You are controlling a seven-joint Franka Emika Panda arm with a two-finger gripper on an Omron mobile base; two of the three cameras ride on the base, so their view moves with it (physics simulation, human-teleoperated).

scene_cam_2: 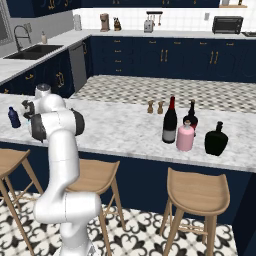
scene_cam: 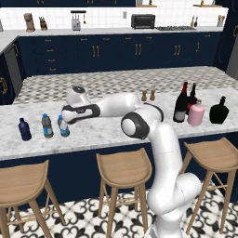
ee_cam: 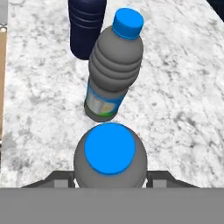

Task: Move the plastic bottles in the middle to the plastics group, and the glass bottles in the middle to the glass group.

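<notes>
Jaws (ee_cam: 109,177) clenched around a water bottle (ee_cam: 109,159), blue cap up, standing on the marble desk (scene_cam: 107,132) at its left end. Just beyond it stands a second water bottle (ee_cam: 113,65), then a dark-blue bottle (ee_cam: 86,26). Far right on the desk: wine bottle (scene_cam: 181,103), pink bottle (scene_cam: 196,114), black flask (scene_cam: 218,111), grouped close.

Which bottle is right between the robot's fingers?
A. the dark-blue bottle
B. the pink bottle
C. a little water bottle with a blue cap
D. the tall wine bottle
C: in the hand view the blue-capped water bottle sits between the two dark fingers, with a second water bottle and the dark-blue bottle standing just beyond it.
</notes>
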